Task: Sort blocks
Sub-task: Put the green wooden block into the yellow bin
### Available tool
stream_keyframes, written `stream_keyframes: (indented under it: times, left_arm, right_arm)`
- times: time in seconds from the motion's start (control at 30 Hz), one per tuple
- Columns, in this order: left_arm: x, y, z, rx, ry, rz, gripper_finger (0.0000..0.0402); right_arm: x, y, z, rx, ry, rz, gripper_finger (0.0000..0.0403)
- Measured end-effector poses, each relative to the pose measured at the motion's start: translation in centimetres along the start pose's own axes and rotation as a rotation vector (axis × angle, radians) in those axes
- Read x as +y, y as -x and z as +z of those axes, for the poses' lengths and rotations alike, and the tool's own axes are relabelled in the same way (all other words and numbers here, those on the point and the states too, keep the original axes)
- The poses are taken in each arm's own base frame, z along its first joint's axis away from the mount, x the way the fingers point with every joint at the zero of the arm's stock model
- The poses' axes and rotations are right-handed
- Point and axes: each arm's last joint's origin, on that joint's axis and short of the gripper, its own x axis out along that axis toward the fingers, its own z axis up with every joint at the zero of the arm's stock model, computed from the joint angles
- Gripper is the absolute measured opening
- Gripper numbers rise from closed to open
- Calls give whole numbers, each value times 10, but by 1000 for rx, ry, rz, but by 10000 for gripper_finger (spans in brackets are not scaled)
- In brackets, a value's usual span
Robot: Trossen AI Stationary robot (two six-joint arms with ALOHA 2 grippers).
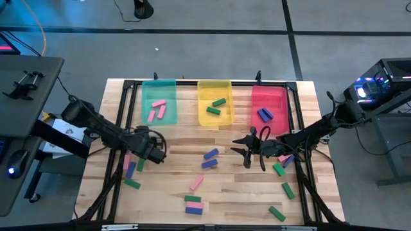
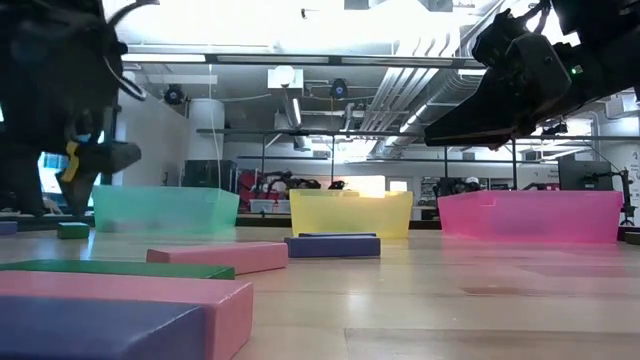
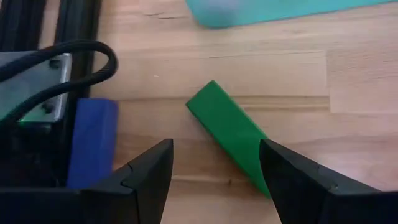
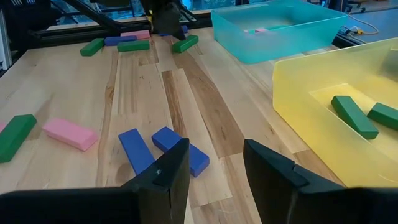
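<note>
Pink, green and blue blocks lie flat and scattered over the wooden table. My left gripper [image 3: 216, 144] is open near the table's left side [image 1: 153, 151], above a green block [image 3: 229, 132] whose one end shows between the fingers, with no contact visible. A blue block [image 3: 93, 143] lies beside it by the black frame. My right gripper [image 4: 216, 149] is open and empty right of the table's middle [image 1: 247, 153], facing two blue blocks [image 4: 180, 149] [image 1: 210, 159] and a pink one [image 4: 69, 134].
Along the far edge stand a teal tray [image 1: 158, 86] with pink blocks, a yellow tray [image 1: 214, 85] with two green blocks [image 4: 354, 115] and a red tray [image 1: 268, 90] with blue ones. More blocks lie near the near edge [image 1: 194, 204] and under the right arm [image 1: 282, 168].
</note>
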Motion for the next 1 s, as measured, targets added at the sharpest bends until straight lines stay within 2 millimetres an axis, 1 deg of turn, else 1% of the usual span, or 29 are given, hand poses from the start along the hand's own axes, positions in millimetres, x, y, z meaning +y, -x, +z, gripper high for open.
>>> stream_keyframes:
  times: [0.17,0.37,0.47,0.53,0.63,0.77,0.8,0.93,1.0]
  left_arm:
    - [-4,-14,3,-12,12,-49,229]
    - [-12,-16,6,-32,-21,-116,229]
    - [-22,-15,4,-21,-76,-209,229]
    - [-31,-11,0,-8,-159,-304,229]
    - [-40,2,-7,-15,-274,-400,230]
    - [-48,31,-8,-119,-256,-488,230]
    - [-49,35,-8,-137,-244,-504,230]
    - [-53,37,-13,-142,-174,-552,230]
    - [-54,30,-18,-140,-150,-532,230]
  right_arm:
    - [0,0,0,0,7,0,135]
    - [0,0,0,0,4,0,135]
    - [0,0,0,0,4,0,135]
    - [0,0,0,0,4,0,135]
    - [0,0,0,0,4,0,135]
    - [0,0,0,0,2,0,135]
    - [0,0,0,0,-4,0,135]
    - [0,0,0,1,-4,0,135]
    - [0,0,0,0,-4,0,135]
